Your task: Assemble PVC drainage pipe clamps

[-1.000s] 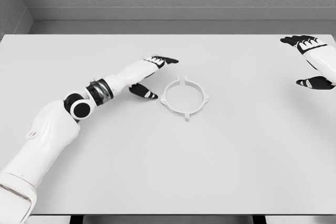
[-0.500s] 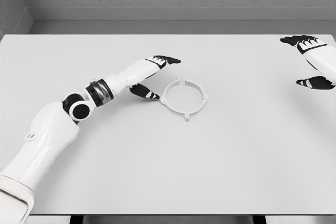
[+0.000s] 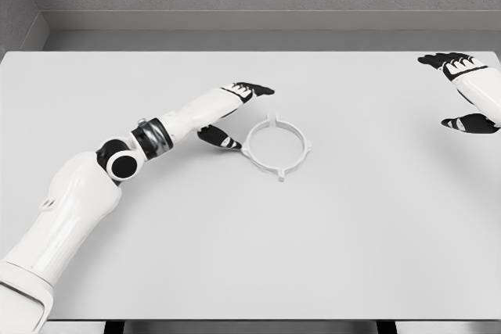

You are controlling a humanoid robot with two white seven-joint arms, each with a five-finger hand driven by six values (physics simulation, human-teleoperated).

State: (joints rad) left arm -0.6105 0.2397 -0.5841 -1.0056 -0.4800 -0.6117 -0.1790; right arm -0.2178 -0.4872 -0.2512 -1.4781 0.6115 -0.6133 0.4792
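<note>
While your left hand hovers just left of the clamp ring, fingers spread and thumb low beside the rim, nothing is gripped. Step in hand, as you can judge it: the approach to a first grasp. Ring lies flat mid-counter. Next move calls for closing thumb and fingers across the near-left rim. Nothing blocks the path. Far right, your right hand rests open, holding nothing.
</note>
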